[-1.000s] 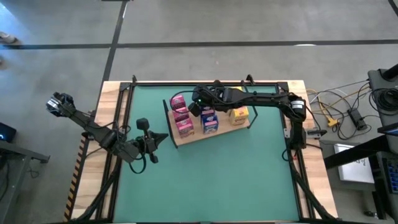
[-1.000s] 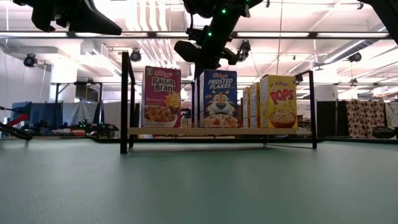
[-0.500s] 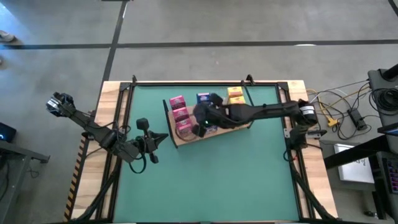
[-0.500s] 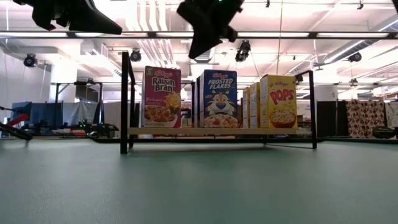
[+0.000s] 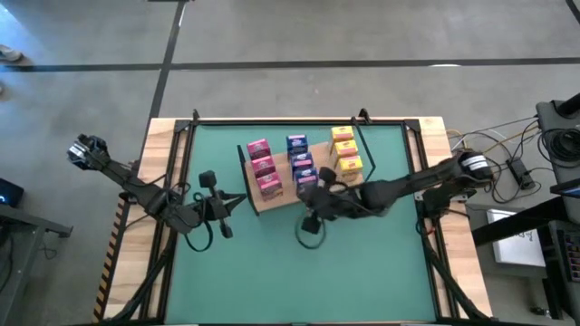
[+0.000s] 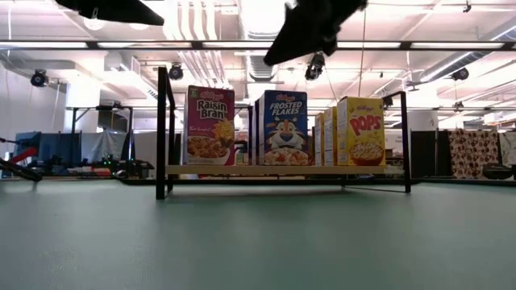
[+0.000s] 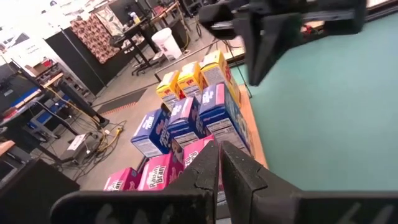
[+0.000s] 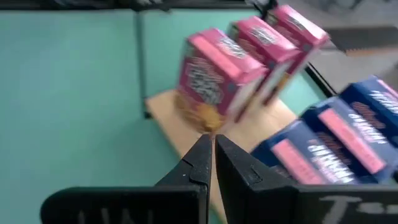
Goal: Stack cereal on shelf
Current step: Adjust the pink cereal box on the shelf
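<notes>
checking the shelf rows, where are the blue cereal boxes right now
In the high view the blue boxes stand on the shelf in the middle row, between pink boxes and yellow boxes.

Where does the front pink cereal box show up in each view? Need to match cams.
High view: front pink cereal box, nearest end of the left row on the shelf.
Low view: the Raisin Bran box, leftmost on the board.
Left wrist view: pink box just beyond the shut left gripper.
Right wrist view: nearest pink box, above the shut right gripper.
Shared landmark: the blue boxes next to it.
</notes>
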You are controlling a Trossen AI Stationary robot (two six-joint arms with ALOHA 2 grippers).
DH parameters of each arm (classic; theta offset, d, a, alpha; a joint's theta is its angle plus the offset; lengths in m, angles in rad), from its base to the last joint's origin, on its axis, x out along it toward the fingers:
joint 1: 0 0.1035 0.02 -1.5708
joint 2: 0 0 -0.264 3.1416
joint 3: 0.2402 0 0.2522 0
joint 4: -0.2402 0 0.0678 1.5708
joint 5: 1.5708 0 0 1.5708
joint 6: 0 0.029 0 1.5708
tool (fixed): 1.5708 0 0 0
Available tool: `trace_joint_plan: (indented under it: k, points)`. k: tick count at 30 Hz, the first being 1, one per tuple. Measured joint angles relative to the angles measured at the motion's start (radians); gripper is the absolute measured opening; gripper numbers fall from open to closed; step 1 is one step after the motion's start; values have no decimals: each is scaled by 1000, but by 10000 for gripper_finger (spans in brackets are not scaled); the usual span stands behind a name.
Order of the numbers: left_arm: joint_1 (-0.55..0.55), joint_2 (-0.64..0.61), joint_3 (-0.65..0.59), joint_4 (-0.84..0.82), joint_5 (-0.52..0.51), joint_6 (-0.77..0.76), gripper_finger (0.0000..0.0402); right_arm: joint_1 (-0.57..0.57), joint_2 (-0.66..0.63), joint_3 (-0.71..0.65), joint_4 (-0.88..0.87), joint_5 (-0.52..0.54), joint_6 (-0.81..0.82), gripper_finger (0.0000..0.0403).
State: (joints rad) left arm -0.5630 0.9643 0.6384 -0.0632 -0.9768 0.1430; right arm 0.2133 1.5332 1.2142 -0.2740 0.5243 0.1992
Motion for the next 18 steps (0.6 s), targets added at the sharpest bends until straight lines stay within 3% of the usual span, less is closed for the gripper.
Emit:
trace_joint_plan:
  k: [8,14,18]
  points:
    - [0,91,45,24,10,-53,0,73,-110,-245,259,0,-14,12]
    - [19,201,127,21,16,-139,0,89,-171,-362,324,0,-16,12]
    - [50,259,208,-27,84,-171,0,104,-217,-424,352,0,-28,12]
